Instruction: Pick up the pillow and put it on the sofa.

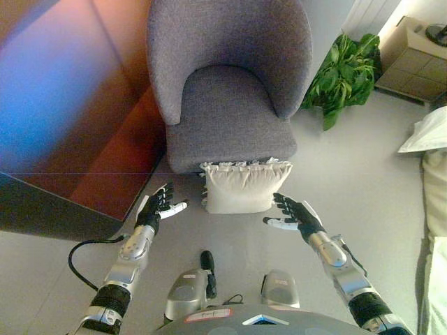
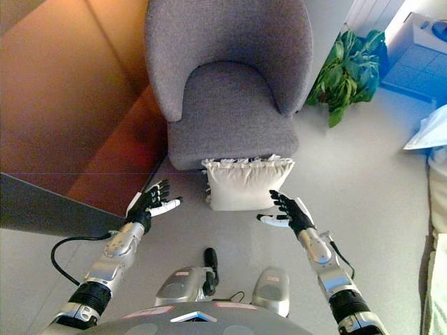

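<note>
Against sofa (image 1: pixel 230 118), unlabelled pillow (image 1: pixel 239 187), hands apart

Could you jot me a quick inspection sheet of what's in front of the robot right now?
Surface: pale grey floor, bare around the job.
Job's things: cream frilled fabric pillow upright on the floor, against the front of the grey upholstered armchair.
Clutter: nothing seen.
Hands: left hand and right hand either side of the pillow, fingers open, not touching it.
Cables: black one looping beside the left arm, thin one near the robot's base.
Surroundings: green leafy plant, bedside cabinet, white bedding.
</note>
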